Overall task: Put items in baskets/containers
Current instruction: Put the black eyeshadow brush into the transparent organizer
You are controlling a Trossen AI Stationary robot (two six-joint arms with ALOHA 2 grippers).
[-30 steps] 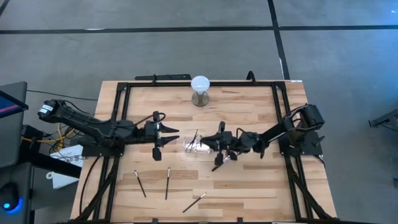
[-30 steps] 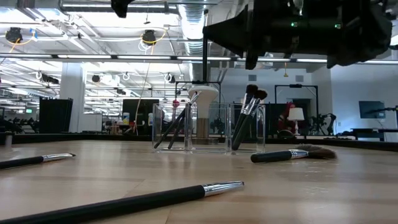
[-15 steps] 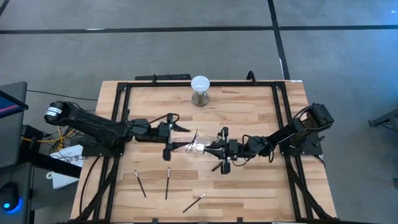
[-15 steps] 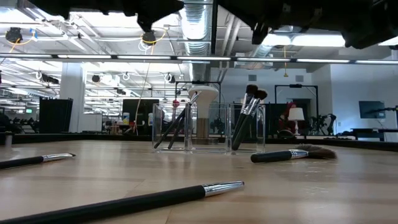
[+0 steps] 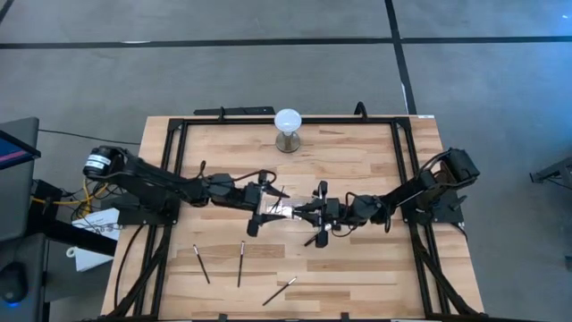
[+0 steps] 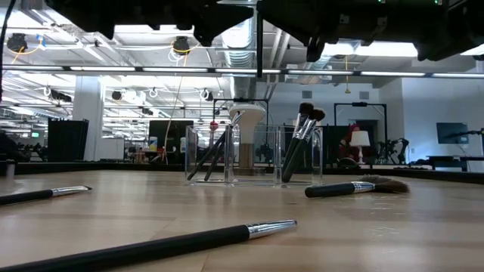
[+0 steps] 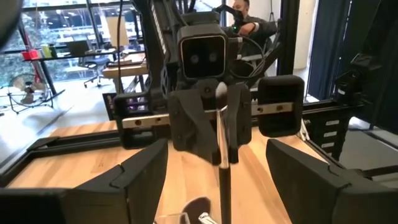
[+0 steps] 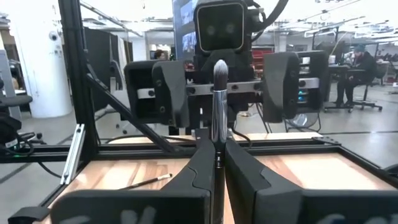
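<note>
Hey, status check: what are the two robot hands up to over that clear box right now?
Right hand shut on a makeup brush, above the clear holder. Left hand open, facing it. Four brushes on the table; nothing in the way.

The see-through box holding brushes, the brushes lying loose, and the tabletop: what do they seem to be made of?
The clear rectangular holder looks like glossy acrylic or glass: the room shows through its walls. The slim loose brush has a matte black handle, plastic or painted wood, and a shiny silver collar, likely metal. The pale table looks like lightly finished wood: the high view shows joined planks with grain.
</note>
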